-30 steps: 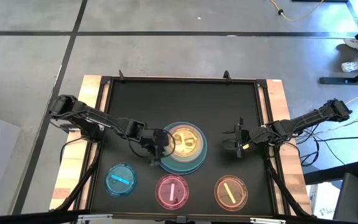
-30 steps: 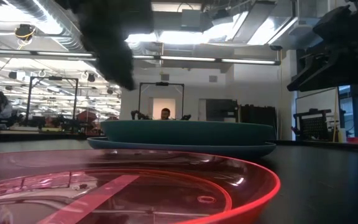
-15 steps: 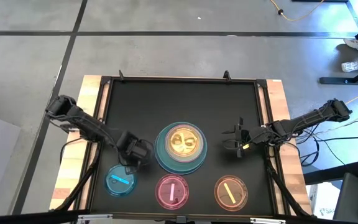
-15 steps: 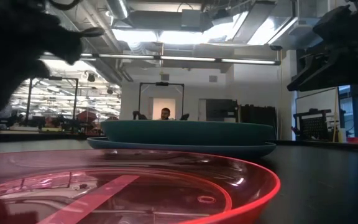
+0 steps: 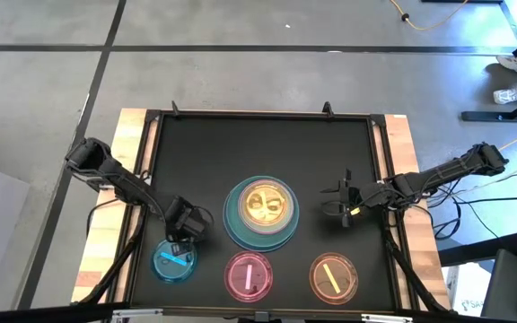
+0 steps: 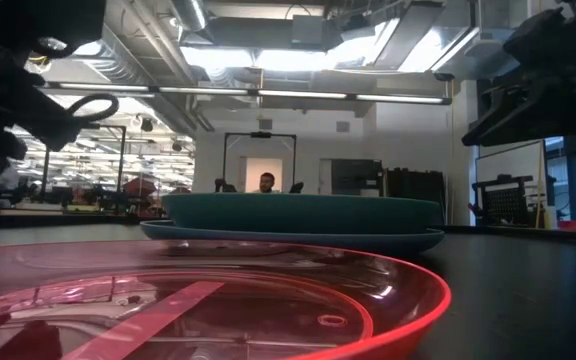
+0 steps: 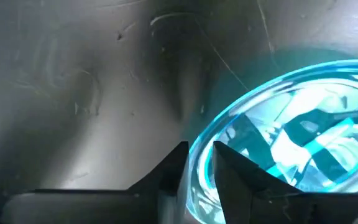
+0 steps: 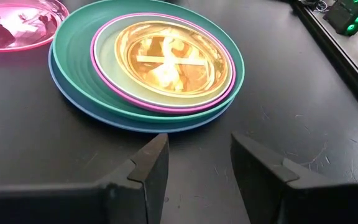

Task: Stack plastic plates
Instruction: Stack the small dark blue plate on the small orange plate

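A stack [image 5: 260, 212] sits mid-table: a blue-grey plate at the bottom, then teal, pink and pale mint plates, with a translucent orange dish [image 8: 166, 57] on top. Three translucent dishes rest along the near edge: blue [image 5: 174, 261], pink [image 5: 248, 275] and orange [image 5: 333, 276]. My left gripper [image 5: 184, 236] is down at the blue dish's far rim, part open around it. My right gripper [image 5: 341, 205] waits open, right of the stack. In the low view the pink dish [image 6: 208, 300] fills the foreground and the stack [image 6: 298, 220] stands behind it. My left gripper straddles the blue dish's far rim [image 7: 201, 163], one finger [image 7: 235, 177] inside the dish and the other [image 7: 174, 167] outside it. The fingers come from above, slanting from the far side. The dish sits on the table.
The black mat is bordered by a raised frame [image 5: 258, 115], with wooden table edges [image 5: 133, 144] outside it. The far half of the mat [image 5: 258, 152] is bare. A person [image 6: 265, 184] sits far off in the room behind.
My left gripper has left the stack's left rim and moved toward the table's near left, coming down onto the blue dish's far rim. The stack and the other dishes have stayed put.
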### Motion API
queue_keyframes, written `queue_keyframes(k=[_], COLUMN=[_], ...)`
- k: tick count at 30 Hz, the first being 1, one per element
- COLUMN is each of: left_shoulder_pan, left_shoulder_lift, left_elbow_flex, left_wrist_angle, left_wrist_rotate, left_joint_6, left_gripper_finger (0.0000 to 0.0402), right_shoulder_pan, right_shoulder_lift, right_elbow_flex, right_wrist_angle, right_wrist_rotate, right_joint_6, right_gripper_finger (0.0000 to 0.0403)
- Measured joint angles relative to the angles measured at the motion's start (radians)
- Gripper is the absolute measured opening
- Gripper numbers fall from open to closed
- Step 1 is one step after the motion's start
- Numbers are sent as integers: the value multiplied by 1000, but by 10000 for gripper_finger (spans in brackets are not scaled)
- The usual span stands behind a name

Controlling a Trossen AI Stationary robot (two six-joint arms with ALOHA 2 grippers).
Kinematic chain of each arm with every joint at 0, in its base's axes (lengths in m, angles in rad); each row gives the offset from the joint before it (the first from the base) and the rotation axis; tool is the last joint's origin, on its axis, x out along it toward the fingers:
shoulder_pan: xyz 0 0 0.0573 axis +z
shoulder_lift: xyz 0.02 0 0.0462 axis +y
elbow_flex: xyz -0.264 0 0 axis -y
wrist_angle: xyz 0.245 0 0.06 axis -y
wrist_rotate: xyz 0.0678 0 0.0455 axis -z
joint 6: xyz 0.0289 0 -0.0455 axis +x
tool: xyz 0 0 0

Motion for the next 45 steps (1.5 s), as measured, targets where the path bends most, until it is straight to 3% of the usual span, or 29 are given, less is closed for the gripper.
queue_keyframes(k=[15, 27, 40, 45], left_shoulder_pan=[-15, 2, 9, -14], left_shoulder_lift=[-3, -8, -164, -157], left_elbow_flex=[-86, -49, -35, -73], left_wrist_angle=[109, 113, 84, 133], left_wrist_rotate=[12, 22, -226, -213], left_joint_6=[-24, -17, -146, -153], left_gripper_finger=[46, 46, 46, 46], right_shoulder_pan=[0, 0, 0, 0], right_shoulder_lift=[0, 0, 0, 0], right_elbow_flex=[0, 0, 1, 1], right_wrist_angle=[4, 5, -10, -11], right_wrist_rotate=[0, 0, -13, -14], right_joint_6=[0, 0, 17, 18], right_gripper_finger=[165, 165, 165, 165])
